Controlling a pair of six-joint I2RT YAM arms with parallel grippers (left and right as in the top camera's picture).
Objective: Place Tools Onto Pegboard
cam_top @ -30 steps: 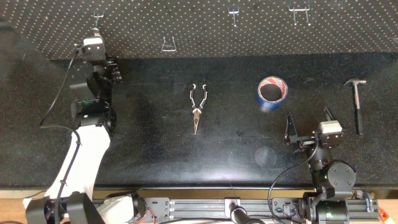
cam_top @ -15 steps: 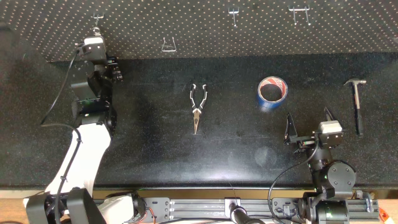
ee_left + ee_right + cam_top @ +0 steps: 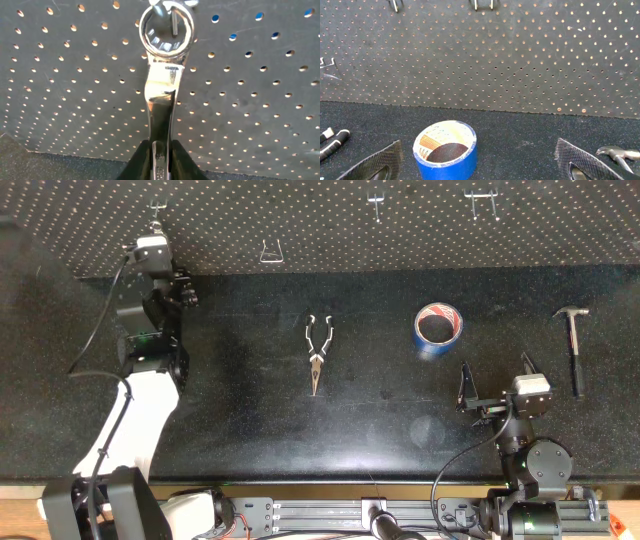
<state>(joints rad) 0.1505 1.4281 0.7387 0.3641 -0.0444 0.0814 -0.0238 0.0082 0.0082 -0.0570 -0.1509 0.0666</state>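
A shiny wrench (image 3: 161, 100) stands upright against the pegboard (image 3: 260, 100), its ring end around a metal hook (image 3: 170, 15). My left gripper (image 3: 160, 155) is shut on the wrench's shaft; from above the left gripper (image 3: 160, 240) is at the pegboard's left hook. Pliers (image 3: 318, 350) with white handles lie mid-table. A blue tape roll (image 3: 437, 328) and a hammer (image 3: 574, 350) lie to the right. My right gripper (image 3: 495, 375) stands open near the front edge, in front of the blue tape roll (image 3: 446, 150) in its own view.
Several bare hooks hang on the pegboard: a wire loop (image 3: 271, 252), a middle hook (image 3: 376, 202) and a double hook (image 3: 482, 200). The black mat (image 3: 240, 410) has free room between the arms.
My left gripper with the wrench has moved slightly up toward the pegboard's left hook. The right arm has not moved.
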